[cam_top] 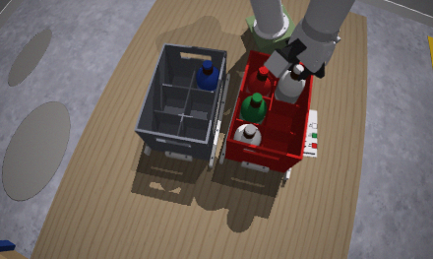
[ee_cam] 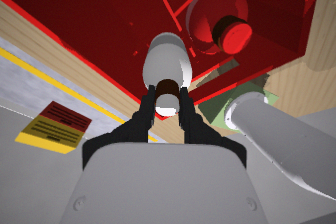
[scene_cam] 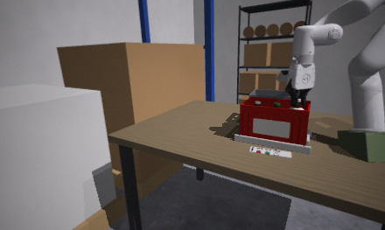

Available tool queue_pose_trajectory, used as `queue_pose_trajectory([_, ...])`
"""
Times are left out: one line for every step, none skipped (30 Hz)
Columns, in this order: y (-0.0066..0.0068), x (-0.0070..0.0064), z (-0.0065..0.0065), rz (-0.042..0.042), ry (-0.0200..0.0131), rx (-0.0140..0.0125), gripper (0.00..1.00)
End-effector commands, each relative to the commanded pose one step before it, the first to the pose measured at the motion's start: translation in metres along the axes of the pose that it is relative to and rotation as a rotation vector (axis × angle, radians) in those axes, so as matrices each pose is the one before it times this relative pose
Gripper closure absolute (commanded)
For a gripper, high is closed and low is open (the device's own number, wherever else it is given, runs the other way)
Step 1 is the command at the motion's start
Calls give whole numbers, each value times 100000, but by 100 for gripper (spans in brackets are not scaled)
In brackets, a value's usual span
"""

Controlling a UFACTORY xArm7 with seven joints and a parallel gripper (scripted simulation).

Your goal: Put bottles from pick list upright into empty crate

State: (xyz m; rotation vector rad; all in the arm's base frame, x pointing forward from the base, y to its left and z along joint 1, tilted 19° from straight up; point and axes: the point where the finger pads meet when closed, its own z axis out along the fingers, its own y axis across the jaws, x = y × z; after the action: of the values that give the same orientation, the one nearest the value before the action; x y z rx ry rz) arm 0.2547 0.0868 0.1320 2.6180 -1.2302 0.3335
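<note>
In the top view, the arm (cam_top: pixel 315 33) (scene_cam: pixel 304 43) (ee_cam: pixel 295 135) reaches from its green base (cam_top: pixel 252 26) (scene_cam: pixel 375 147) (ee_cam: pixel 210 111) over the near corner of the red crate (cam_top: pixel 290 163) (scene_cam: pixel 248 120) (ee_cam: pixel 105 45), with the hand (cam_top: pixel 298 72) (scene_cam: pixel 298 101) (ee_cam: pixel 167 95) at the neck of a white-capped white bottle (cam_top: pixel 289 87) (scene_cam: pixel 298 108) (ee_cam: pixel 166 62). That bottle is inside the crate, in the corner section nearest the base on the list side; the other column has a red bottle (cam_top: pixel 259 83) (ee_cam: pixel 205 30), a green bottle (cam_top: pixel 254 110) (scene_cam: pixel 276 105) and a second white bottle (cam_top: pixel 247 136) (scene_cam: pixel 257 103). A blue bottle (cam_top: pixel 208 79) stands in the gray crate (cam_top: pixel 164 138) (scene_cam: pixel 267 94). The pick list (cam_top: pixel 311 152) (scene_cam: pixel 284 154) lies on the desk (cam_top: pixel 98 184) (scene_cam: pixel 175 133) (ee_cam: pixel 325 65) beside the red crate, showing white, green and red squares; its smaller marks are too small to read. In the exterior view, the hand points down into the crate, whose side carries a blank pale panel (scene_cam: pixel 271 128). In the wrist view, the fingers are partly closed, gripping the white bottle at its dark neck, just below the cap. Off to one side is a yellow and dark red label (ee_cam: pixel 55 127) with dark lines of print, unreadable here.
</note>
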Motion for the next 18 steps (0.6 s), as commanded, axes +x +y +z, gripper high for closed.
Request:
queue_pose_trajectory([-151, 33, 391, -12, 112, 388, 100])
queue_pose_trajectory([0, 1, 100, 0, 0, 0, 100])
queue_pose_trajectory([0, 0, 100, 0, 0, 0, 100])
queue_pose_trajectory([0, 0, 100, 0, 0, 0, 100])
queue_pose_trajectory([0, 0, 100, 0, 0, 0, 100])
queue_pose_trajectory([0, 0, 100, 0, 0, 0, 100])
queue_pose_trajectory([0, 0, 0, 0, 0, 0, 100])
queue_pose_trajectory([0, 0, 0, 0, 0, 0, 100])
queue_pose_trajectory([-2, 1, 102, 0, 0, -1, 100])
queue_pose_trajectory([-1, 0, 100, 0, 0, 0, 100])
queue_pose_trajectory([-1, 0, 100, 0, 0, 0, 100])
queue_pose_trajectory([0, 1, 100, 0, 0, 0, 100])
queue_pose_trajectory([0, 1, 1, 0, 0, 0, 100])
queue_pose_trajectory([0, 0, 1, 0, 0, 0, 100])
queue_pose_trajectory([0, -1, 1, 0, 0, 0, 100])
queue_pose_trajectory([-1, 0, 0, 0, 0, 0, 100])
queue_pose_trajectory([-1, 0, 0, 0, 0, 0, 100])
queue_pose_trajectory([4, 0, -6, 0, -1, 0, 100])
